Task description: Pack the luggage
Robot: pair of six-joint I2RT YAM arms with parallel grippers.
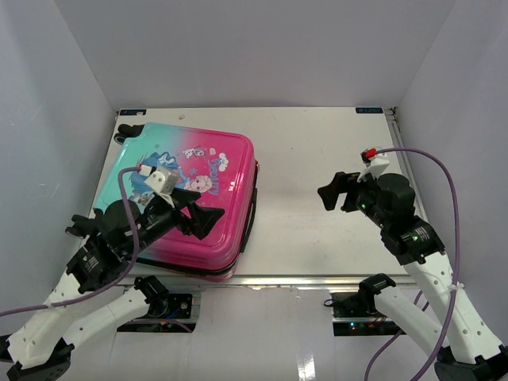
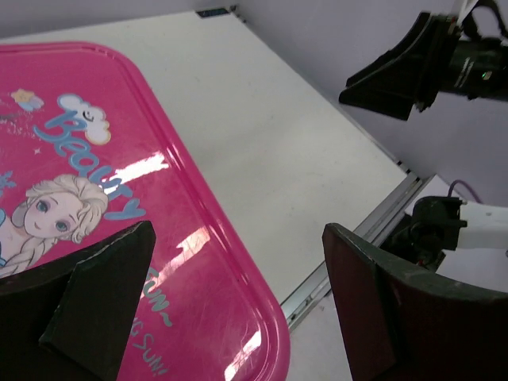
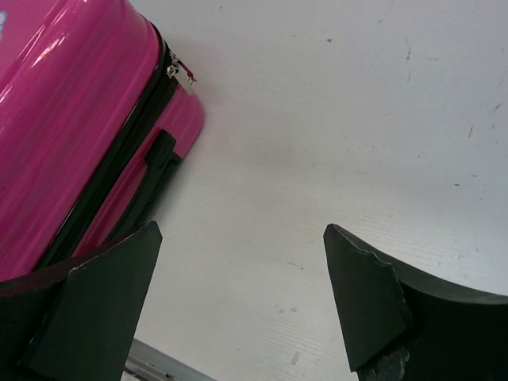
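Note:
The luggage (image 1: 190, 190) lies flat and closed on the left half of the table, pink-to-teal shell with a cartoon princess print, black trim and a side handle facing right. My left gripper (image 1: 200, 216) hovers open and empty above its near right corner; the pink lid (image 2: 119, 230) fills the left part of that wrist view. My right gripper (image 1: 335, 193) is open and empty above the bare table to the right of the luggage. The right wrist view shows the luggage's pink side (image 3: 71, 119) with its black zipper band and handle at upper left.
White walls enclose the table on three sides. The table's metal front edge (image 1: 302, 279) runs just past the luggage's near corner. The bare white tabletop (image 1: 317, 159) lies between the luggage and the right wall. A black wheel (image 1: 125, 131) sits at the luggage's far left corner.

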